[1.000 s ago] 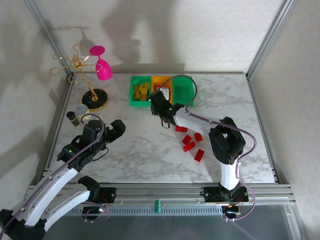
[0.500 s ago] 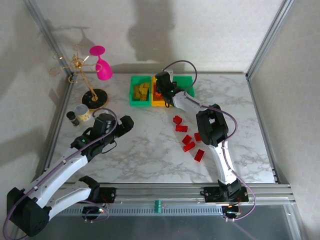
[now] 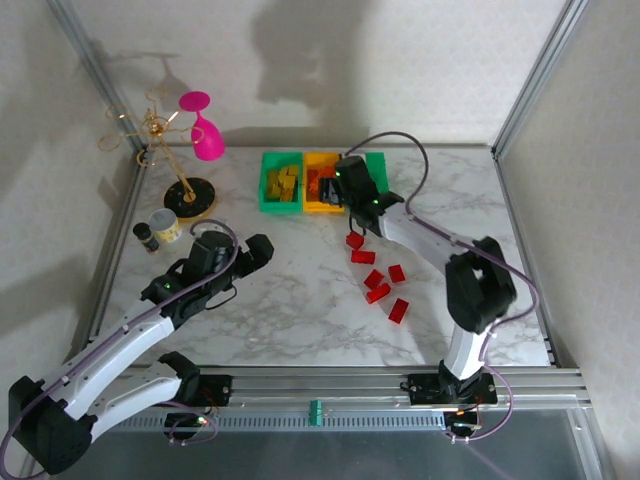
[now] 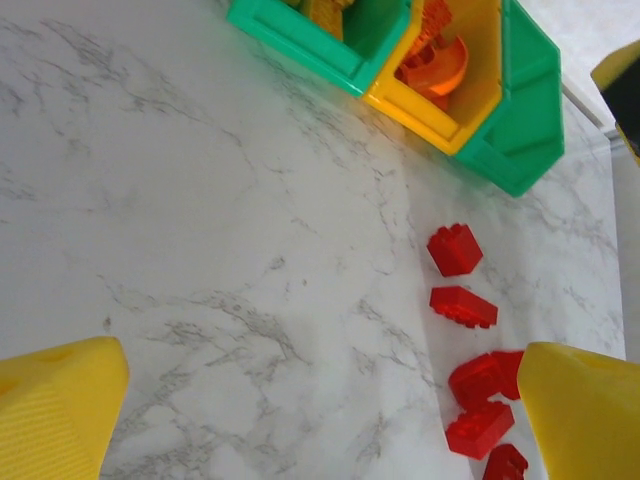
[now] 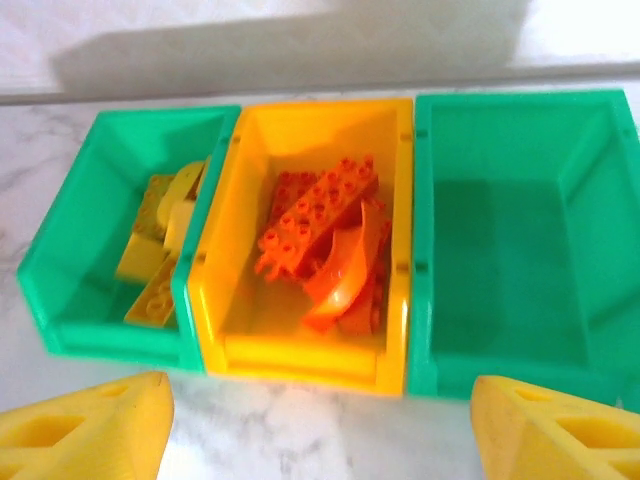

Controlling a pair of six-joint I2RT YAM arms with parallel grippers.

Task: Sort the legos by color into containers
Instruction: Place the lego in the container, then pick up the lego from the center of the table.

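Right gripper gapes wide and empty before the yellow bin, left gripper even wider, while light, rigid, slippery red bricks probably demand a pinch across flat sides.

You had before you a desk with a white marble pattern and thin grey veins. Its surface was matt and evenly lit. Pale walls with a faint pattern closed it in: the back wall, the left wall and the right wall. Slanted metal posts stood at the two far corners. Along the near edge ran a grooved metal rail. Soft, broad shadows lay on the back wall.
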